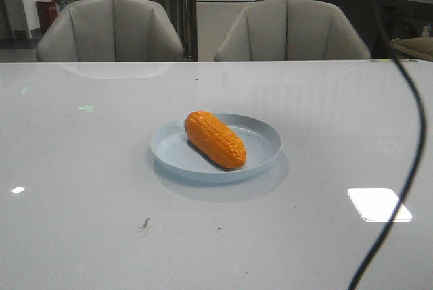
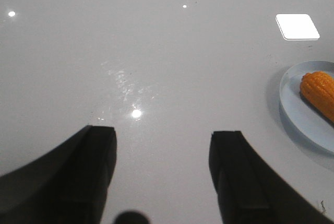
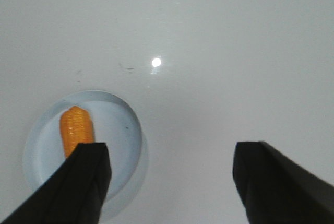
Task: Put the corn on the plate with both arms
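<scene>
— What are you seeing on the counter, and how many of each?

— I am looking at one orange corn cob with bumpy rows of kernels (image 1: pixel 215 138), one round shallow pale-blue plate with a low rim (image 1: pixel 265 133), and two grey padded chairs (image 1: pixel 110 28) standing behind the far edge of the glossy white counter (image 1: pixel 81 168). One black cable (image 1: pixel 411 148) is hanging down near the right edge.

— Where is the corn sitting?

— It is lying flat inside the plate, slanting across it, around the middle of the counter, well away from every corner. One end is blunt and rounded; the other is narrowing slightly. Its skin is looking shiny.

— And your pincers?

— I am holding my left pincer (image 2: pixel 163 153) partly open with nothing between its two dark fingers (image 2: pixel 235 166), hovering over bare counter with the plate off to one side. My right pincer (image 3: pixel 169 172) is gaping wide and gripping nothing, one finger (image 3: pixel 86 177) overlapping the plate in that wrist view.
</scene>
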